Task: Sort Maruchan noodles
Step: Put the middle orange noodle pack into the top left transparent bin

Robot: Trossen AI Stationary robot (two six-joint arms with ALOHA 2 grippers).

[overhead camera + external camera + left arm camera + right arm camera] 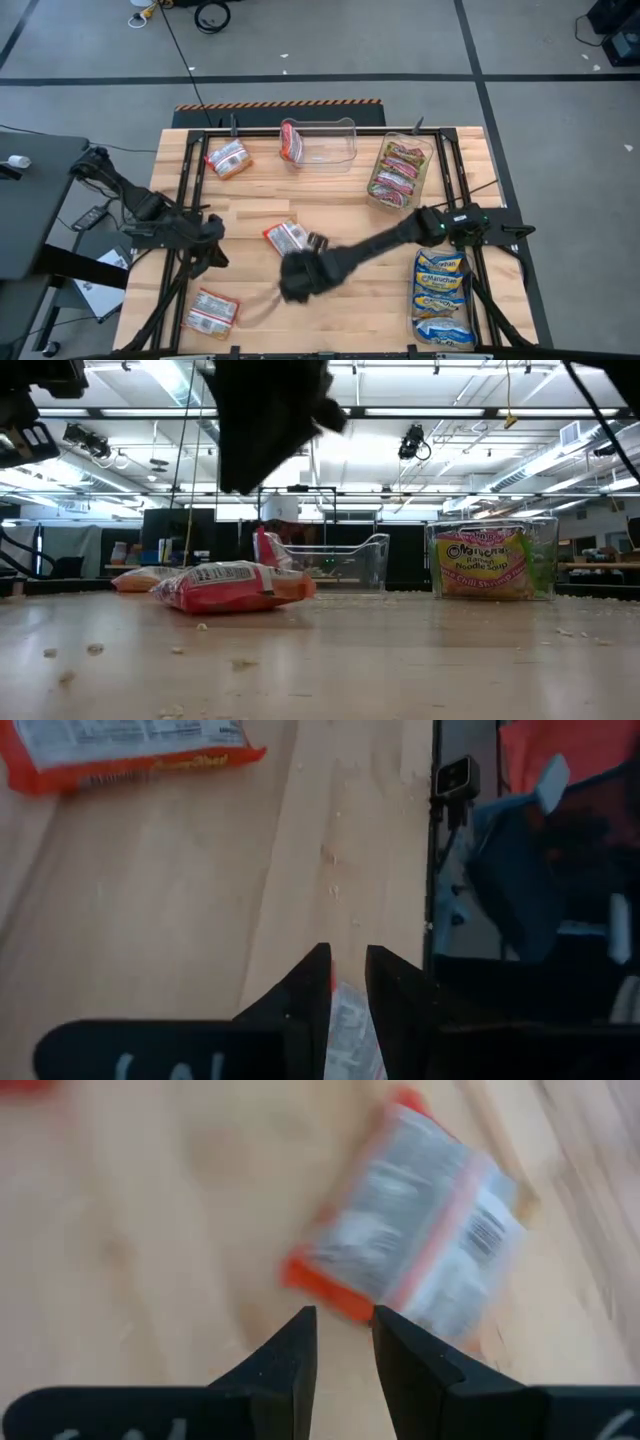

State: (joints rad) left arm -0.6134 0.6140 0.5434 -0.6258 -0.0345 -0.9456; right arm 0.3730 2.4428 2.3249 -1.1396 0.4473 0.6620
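Observation:
Three red-and-white noodle packets lie flat on the wooden table: one far left (228,158), one in the middle (288,238) (230,588) (415,1255), one near left (212,311) (130,750). My right gripper (297,272) (345,1320) hovers above the middle packet, near side, empty, its fingers almost together. My left gripper (210,240) (348,960) is over the table's left part, slightly open, with a strip of another packet (348,1035) showing between its fingers. My left gripper is empty, with a red-edged white packet in view between its two fingers; its red edge (330,986) sits near the fingertips. The fingers cover the rest of the packet. The packet lies flat on the table.
A clear bin (322,142) at the far edge holds one red packet upright. A bin at the far right (400,172) holds green-and-red packets, and a near-right bin (440,295) holds blue-and-yellow ones. Black frame rails run along the table's sides. Bare wood lies around the middle.

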